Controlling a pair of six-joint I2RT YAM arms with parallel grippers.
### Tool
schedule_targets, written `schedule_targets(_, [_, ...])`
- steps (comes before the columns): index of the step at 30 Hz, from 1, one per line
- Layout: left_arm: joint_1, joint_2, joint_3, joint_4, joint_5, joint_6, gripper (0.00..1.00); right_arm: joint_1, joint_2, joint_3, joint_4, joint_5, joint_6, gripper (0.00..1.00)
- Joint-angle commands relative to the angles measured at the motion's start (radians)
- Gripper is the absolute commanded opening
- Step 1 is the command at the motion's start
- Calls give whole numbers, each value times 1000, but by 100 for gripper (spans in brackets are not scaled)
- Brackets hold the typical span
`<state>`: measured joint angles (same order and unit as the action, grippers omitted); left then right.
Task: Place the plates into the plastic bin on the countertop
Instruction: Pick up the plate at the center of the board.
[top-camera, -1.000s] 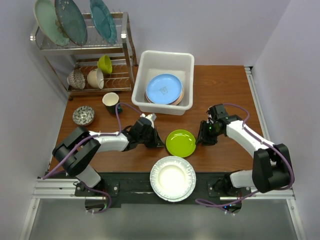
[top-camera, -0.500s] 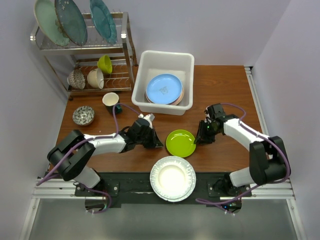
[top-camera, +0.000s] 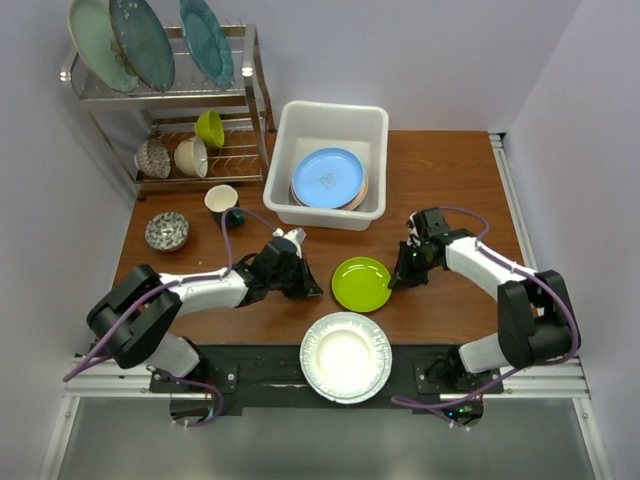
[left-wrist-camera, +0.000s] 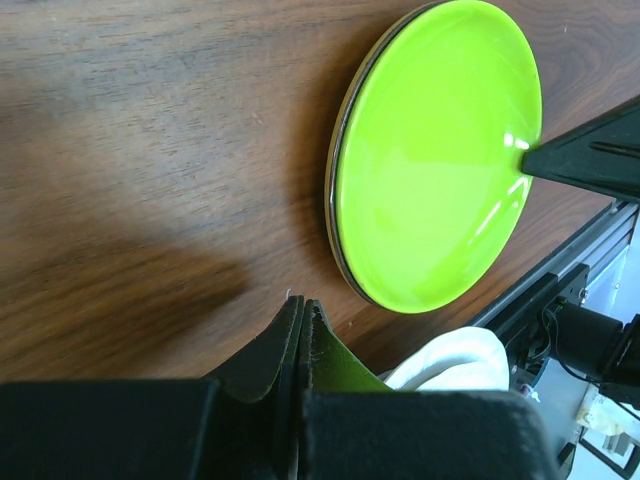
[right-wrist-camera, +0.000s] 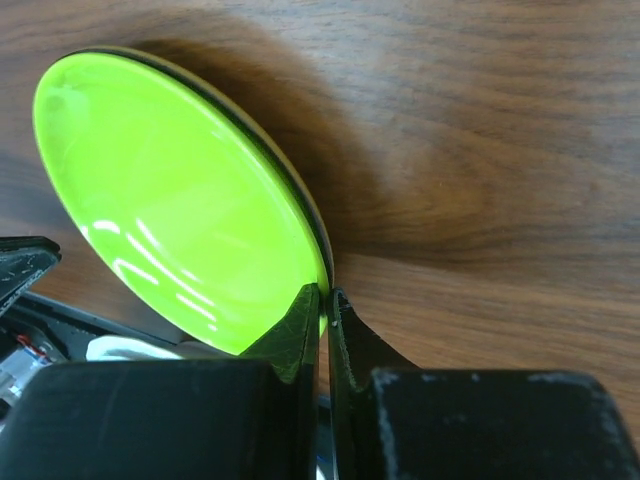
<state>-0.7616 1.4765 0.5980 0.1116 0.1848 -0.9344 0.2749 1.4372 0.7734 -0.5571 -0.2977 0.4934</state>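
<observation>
While the right gripper (top-camera: 397, 281) pinched the right-hand rim of the lime green plate (top-camera: 361, 284), its jaws stood drawn in to a sliver with the plate's edge between them. The right wrist view showed this plainly. There the right gripper (right-wrist-camera: 322, 296) was clamped on the rim, and the lime green plate (right-wrist-camera: 170, 190) filled the left of the frame, with its lower part cut off behind the black fingers. A dark shadow lay on the countertop (top-camera: 450, 170) beside the held edge, but whether that edge was raised off the wood could not be told.

The left gripper (top-camera: 309, 289) lay low just left of the plate, apart from its rim, with its jaws pressed together on nothing. In its own wrist view the left gripper (left-wrist-camera: 302, 304) hid the wood below it.

At the far side stood the plastic bin (top-camera: 300, 125) with a blue plate (top-camera: 327, 177) uppermost inside. Only a thin pinkish edge showed beneath the blue plate, so the stack could not be counted. The white fluted plate (top-camera: 346, 357) sat at the near edge, between the arm bases, overhanging the black rail. A wire rack (top-camera: 250, 70) stood at the far left, with a cup (top-camera: 220, 200) and a patterned bowl (top-camera: 166, 231) near it.
</observation>
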Motion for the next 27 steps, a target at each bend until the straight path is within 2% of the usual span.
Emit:
schedule_targets(1, [-7,-47,-1,-21,-34,-7,0,3,-54,62,-46,2,-15,0])
schedule_targets(15, [-5,-79,-14,-39,-56,-9,0,3,-89,132,-95,-14,-19,0])
schedule_targets(27, [-5,-128,6,-140,-117,2,2,3,-138,178,-141,-21,-23,0])
